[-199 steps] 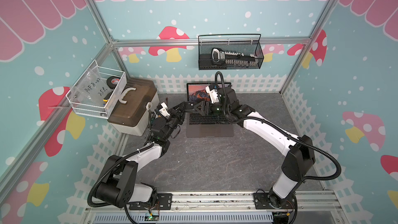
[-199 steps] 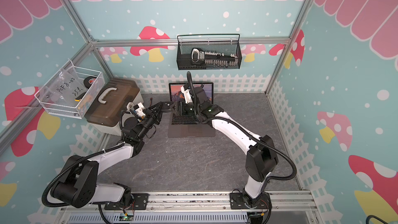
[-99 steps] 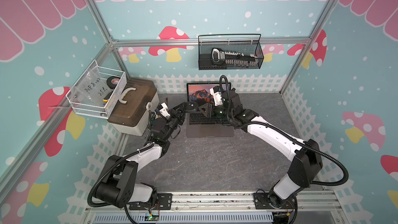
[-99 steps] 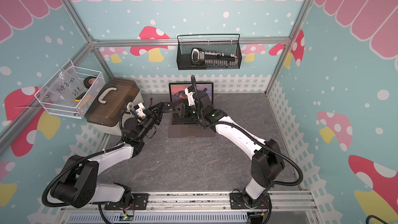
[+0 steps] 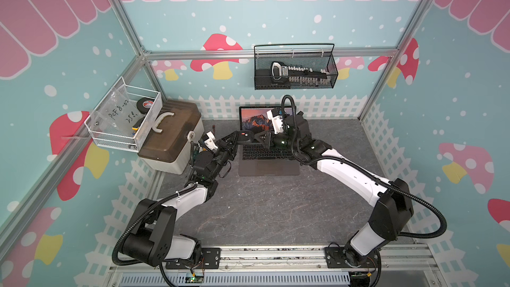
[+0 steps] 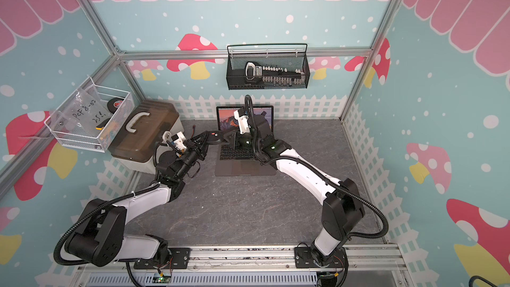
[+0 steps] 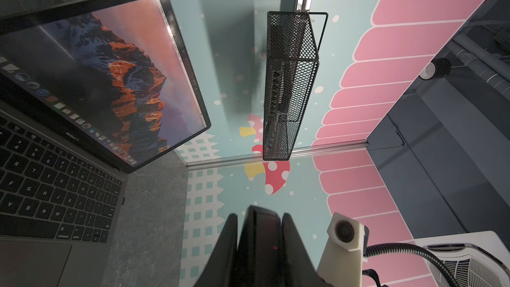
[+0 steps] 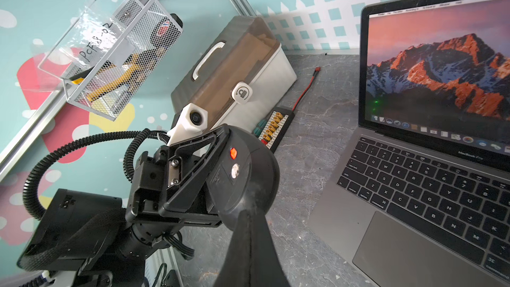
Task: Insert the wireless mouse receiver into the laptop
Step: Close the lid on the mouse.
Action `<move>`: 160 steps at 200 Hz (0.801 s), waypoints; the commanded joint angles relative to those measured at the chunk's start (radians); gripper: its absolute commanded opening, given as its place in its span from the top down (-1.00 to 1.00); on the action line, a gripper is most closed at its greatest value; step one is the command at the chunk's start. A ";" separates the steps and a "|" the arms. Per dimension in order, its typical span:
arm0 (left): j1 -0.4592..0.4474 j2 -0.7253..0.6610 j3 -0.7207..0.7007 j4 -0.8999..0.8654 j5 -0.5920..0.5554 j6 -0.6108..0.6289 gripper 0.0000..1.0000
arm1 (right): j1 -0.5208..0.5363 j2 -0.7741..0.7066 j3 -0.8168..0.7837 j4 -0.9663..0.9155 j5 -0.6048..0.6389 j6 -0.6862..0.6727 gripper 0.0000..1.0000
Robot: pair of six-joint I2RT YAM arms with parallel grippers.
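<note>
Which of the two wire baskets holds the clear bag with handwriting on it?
The white basket on the side wall, next to the brown-lidded box. The black basket on the back wall has none.

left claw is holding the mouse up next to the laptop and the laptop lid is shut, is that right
No, the laptop lid is open, its screen showing a mountain picture, as the right wrist view shows. The left claw is holding the mouse up next to the laptop.
</note>
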 commanded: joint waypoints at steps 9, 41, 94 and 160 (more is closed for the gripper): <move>0.000 0.002 -0.007 0.051 0.006 0.001 1.00 | 0.008 0.010 0.022 0.030 -0.024 0.000 1.00; 0.000 0.005 -0.006 0.051 0.007 -0.001 1.00 | 0.013 0.049 0.023 0.050 -0.048 0.031 1.00; -0.015 0.037 0.008 0.115 0.018 -0.031 1.00 | 0.020 0.128 0.068 0.052 -0.091 0.057 1.00; -0.011 0.057 -0.009 0.109 0.012 -0.022 1.00 | 0.006 0.026 0.020 0.034 -0.037 0.016 0.08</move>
